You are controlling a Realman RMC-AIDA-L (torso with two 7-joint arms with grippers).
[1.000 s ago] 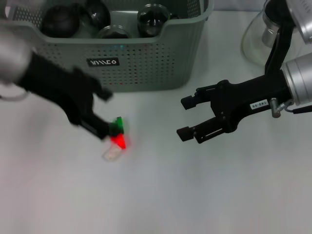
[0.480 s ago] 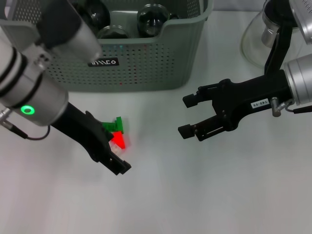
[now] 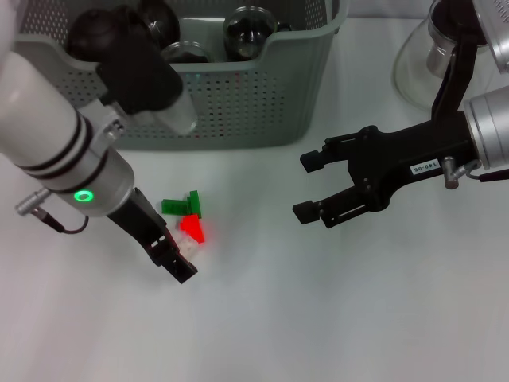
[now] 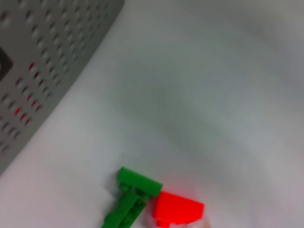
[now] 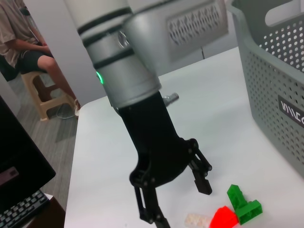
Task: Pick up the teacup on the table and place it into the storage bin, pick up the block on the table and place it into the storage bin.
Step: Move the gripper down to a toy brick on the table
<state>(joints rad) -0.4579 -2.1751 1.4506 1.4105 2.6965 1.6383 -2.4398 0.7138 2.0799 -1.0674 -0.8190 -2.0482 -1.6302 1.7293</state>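
Note:
The block is a small cluster on the table: a green piece (image 3: 181, 205), a red piece (image 3: 192, 229) and a clear piece (image 3: 185, 245). My left gripper (image 3: 175, 256) hangs open just at the cluster's near-left side, with the clear piece by its fingers. The right wrist view shows that left gripper (image 5: 183, 204) with spread fingers beside the green piece (image 5: 242, 202) and red piece (image 5: 223, 218). In the left wrist view I see the green piece (image 4: 133, 197) and red piece (image 4: 178, 209). The storage bin (image 3: 238, 95) stands behind. My right gripper (image 3: 304, 188) hovers open to the right. No teacup shows on the table.
Dark round vessels (image 3: 250, 30) lie inside the bin. A glass teapot (image 3: 421, 56) stands at the back right behind my right arm. In the right wrist view a person (image 5: 28, 42) sits on a stool beyond the table's edge.
My left arm has swung and turned above the blocks, and its fingers have shifted from the green piece to the near-left of the cluster. The right arm has barely moved.

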